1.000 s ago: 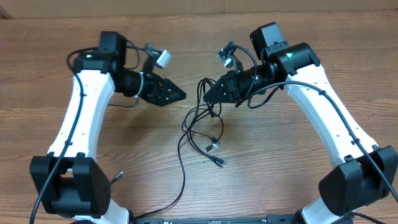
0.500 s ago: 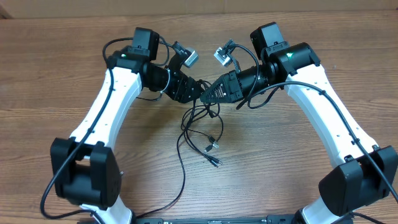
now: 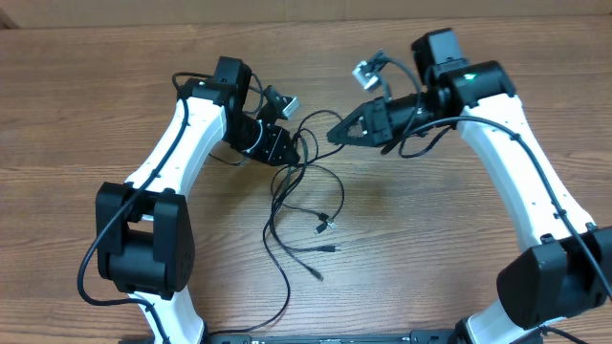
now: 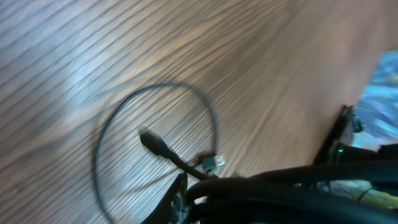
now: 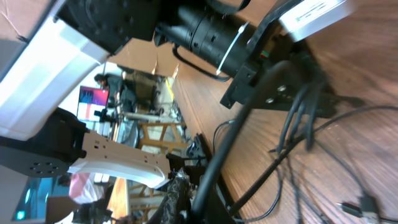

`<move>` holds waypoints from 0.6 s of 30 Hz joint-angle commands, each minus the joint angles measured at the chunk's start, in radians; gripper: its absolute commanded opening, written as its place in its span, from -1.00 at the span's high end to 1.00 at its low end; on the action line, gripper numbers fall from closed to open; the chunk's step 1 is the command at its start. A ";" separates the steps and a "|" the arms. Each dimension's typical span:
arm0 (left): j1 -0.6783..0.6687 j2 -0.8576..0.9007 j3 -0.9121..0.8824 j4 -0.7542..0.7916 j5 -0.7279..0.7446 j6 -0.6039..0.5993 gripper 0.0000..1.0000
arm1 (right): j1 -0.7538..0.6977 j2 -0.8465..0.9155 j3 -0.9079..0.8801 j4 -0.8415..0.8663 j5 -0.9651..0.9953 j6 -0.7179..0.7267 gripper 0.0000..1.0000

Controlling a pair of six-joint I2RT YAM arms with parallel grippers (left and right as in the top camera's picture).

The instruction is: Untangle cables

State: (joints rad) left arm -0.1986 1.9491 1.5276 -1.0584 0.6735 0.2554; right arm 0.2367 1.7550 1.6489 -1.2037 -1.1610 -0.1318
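Centrally, cables [image 3: 302, 170] sprawl on the wood-grain table [image 3: 430, 248]; right claw [image 3: 333, 133] clamps them, left claw [image 3: 287, 155]: cannot tell.

1. This looks like a robotics lab or workshop. Two white-and-black robot arms, the left arm [image 3: 177, 143] and the right arm [image 3: 521, 167], are mounted at a wood-grain table [image 3: 76, 115].
2. The right wrist view looks past the table into a cluttered room. It shows metal frames and gear [image 5: 140, 118], a lit screen [image 5: 93, 98] and brown cardboard [image 5: 146, 59].
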 commanded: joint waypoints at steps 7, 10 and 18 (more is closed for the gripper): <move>0.055 0.042 -0.003 -0.021 -0.211 -0.100 0.02 | -0.056 -0.182 0.021 0.001 -0.064 -0.008 0.93; 0.054 0.042 -0.010 -0.025 -0.216 -0.100 -0.01 | -0.056 -0.187 0.021 0.006 -0.064 -0.008 0.93; 0.064 0.042 -0.090 0.003 -0.369 -0.210 -0.40 | -0.059 -0.249 0.021 0.108 -0.094 -0.007 0.93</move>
State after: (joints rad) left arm -0.1627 1.9621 1.4921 -1.0618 0.4973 0.1150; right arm 0.1963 1.6081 1.6482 -1.1286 -1.1561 -0.1307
